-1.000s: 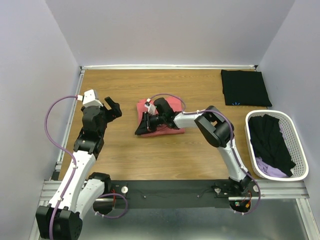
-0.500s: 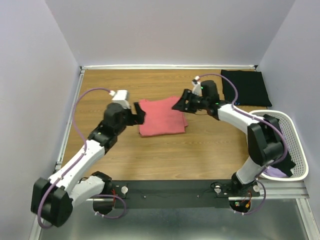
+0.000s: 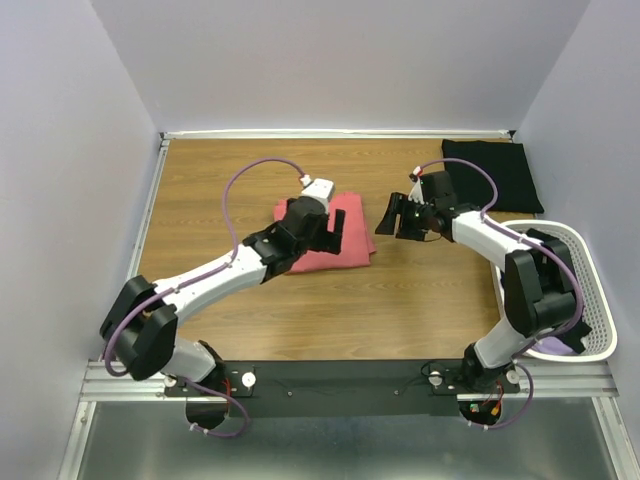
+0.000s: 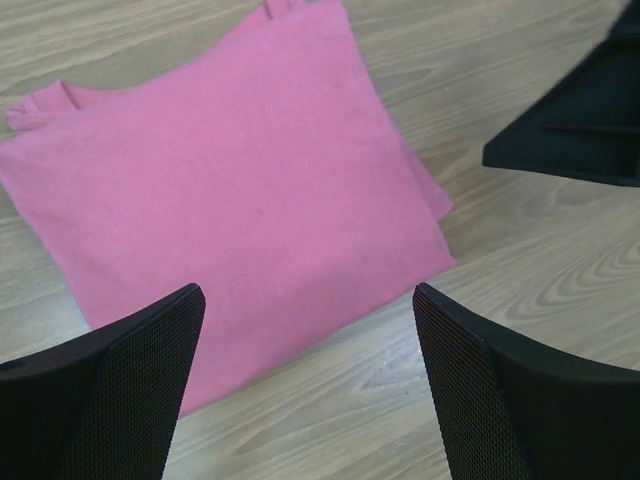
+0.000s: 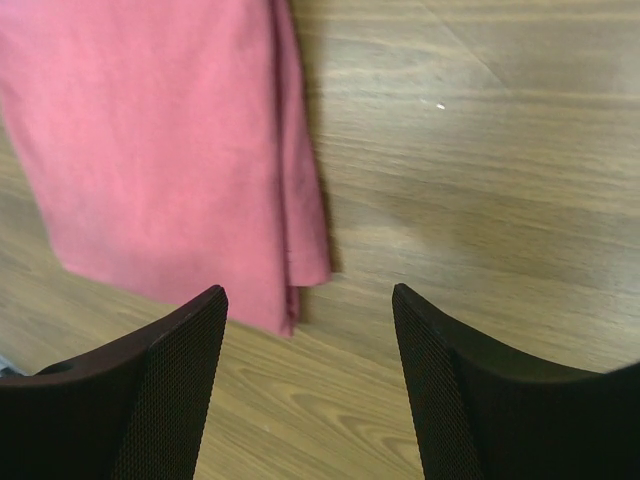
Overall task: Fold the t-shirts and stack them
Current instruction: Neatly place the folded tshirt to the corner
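Note:
A coral-pink t-shirt lies folded flat on the wooden table; it also shows in the left wrist view and the right wrist view. My left gripper hovers open and empty over the shirt's right part. My right gripper is open and empty just right of the shirt's folded edge. A black t-shirt with a tiny light-blue mark lies folded at the back right. More black and lilac shirts lie in the basket.
A white slatted basket stands at the right edge of the table. White walls close the back and both sides. The right gripper's black body shows at the upper right of the left wrist view.
My left arm has swung right and now reaches over the pink shirt. My right gripper has moved up and sits beside the shirt's right edge. The shirt lies as before.

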`<state>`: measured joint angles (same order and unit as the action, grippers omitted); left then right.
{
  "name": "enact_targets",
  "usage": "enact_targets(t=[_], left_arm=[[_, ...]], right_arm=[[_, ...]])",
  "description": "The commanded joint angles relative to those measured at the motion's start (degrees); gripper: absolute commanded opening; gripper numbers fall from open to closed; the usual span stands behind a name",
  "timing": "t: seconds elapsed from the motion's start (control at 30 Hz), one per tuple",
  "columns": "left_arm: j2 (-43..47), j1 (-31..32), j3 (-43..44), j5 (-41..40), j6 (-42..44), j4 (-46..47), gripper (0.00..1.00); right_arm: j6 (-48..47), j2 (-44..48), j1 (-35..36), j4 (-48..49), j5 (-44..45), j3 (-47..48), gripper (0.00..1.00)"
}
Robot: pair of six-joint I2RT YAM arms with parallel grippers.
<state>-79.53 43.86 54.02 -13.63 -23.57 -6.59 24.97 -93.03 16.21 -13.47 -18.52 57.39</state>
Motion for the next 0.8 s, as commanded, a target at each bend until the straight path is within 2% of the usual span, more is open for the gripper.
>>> enact_targets(t=[0.0, 0.1, 0.2, 0.33, 0.77], left_arm=[[-4.13, 7.11, 6.0, -5.61, 7.91, -0.61, 0.92], [-10.46, 12.65, 10.4, -9.39, 14.24, -2.55, 0.9], [-18.44, 15.37, 13.55, -8.09, 18.81, -3.87, 0.89], [-25.92, 16.96, 17.78, -9.3, 20.84, -6.76, 0.83], [-34.82, 17.84, 22.62, -9.4, 21.29, -7.47, 0.68]], right_arm=[[-0.98, -1.36, 0.05, -2.34, 6.64, -1.75, 0.75], [-0.71, -0.66, -0.12, -2.61, 10.68, -2.19, 0.75], [-0.36, 0.31, -1.35, -3.13, 12.54, -2.89, 0.76], [-0.27, 1.1, -4.24, -3.75, 13.25, -4.21, 0.8], [-0.1, 1.1, -5.75, -3.84, 10.44, -5.44, 0.82]])
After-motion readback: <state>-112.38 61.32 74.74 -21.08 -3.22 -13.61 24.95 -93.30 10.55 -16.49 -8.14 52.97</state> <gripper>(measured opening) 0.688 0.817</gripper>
